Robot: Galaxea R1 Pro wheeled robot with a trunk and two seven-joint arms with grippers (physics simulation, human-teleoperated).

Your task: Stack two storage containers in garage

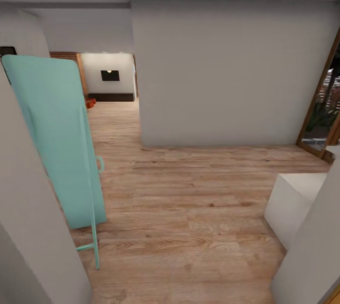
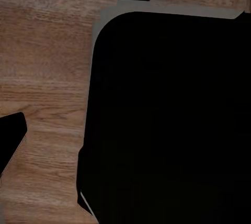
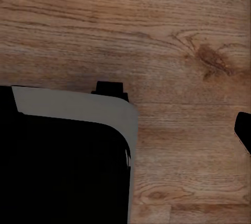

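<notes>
The head view looks down a hallway with a light wood plank floor (image 1: 189, 200). At 9 o'clock a teal panel (image 1: 54, 138) on a thin teal frame leans against a grey wall (image 1: 23, 228). A large grey wall block (image 1: 226, 72) fills 12 to 2 o'clock, and a wood-framed glass door (image 1: 326, 105) stands at 3 o'clock. A white block (image 1: 293, 200) sits at 4 o'clock. At 11 o'clock the passage opens to a far room with a white wall bearing a dark rectangle (image 1: 110, 75); there, low on the floor just past the teal panel's top edge, a small red-orange shape (image 1: 90, 102) shows, likely a container, too small to be sure. Both wrist views look down on wood planks and a black body with a grey rim (image 2: 172, 119) (image 3: 63, 161). Dark tips at the edges of those views may be fingers, but whether they are released or clenched cannot be told.
</notes>
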